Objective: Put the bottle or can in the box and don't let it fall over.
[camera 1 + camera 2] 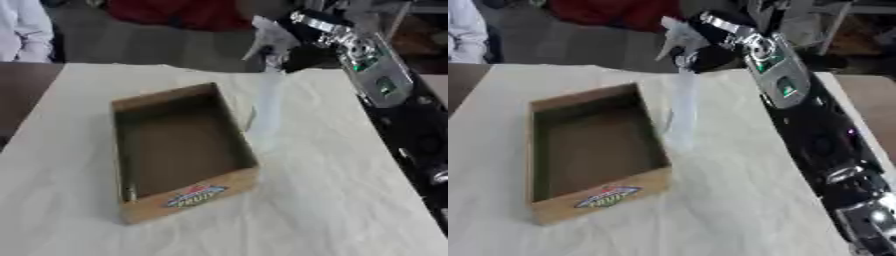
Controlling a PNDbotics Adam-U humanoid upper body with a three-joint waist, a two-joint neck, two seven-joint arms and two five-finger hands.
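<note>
A tall clear spray bottle (265, 107) with a white trigger head stands upright just right of the box's right wall. My right hand (300, 51) is shut round its neck below the trigger head, with the arm coming in from the upper right. Whether the bottle's bottom rests on the table or hangs just above it, I cannot tell. The open brown cardboard box (188, 196) sits mid-table with a coloured label on its front wall and nothing inside. My left hand shows in no view.
A white cloth-covered table (332, 210) carries the box. A darker table (22, 92) adjoins at the left. My silver and black right forearm (785, 80) runs down the table's right side. A person in white (22, 30) stands far left.
</note>
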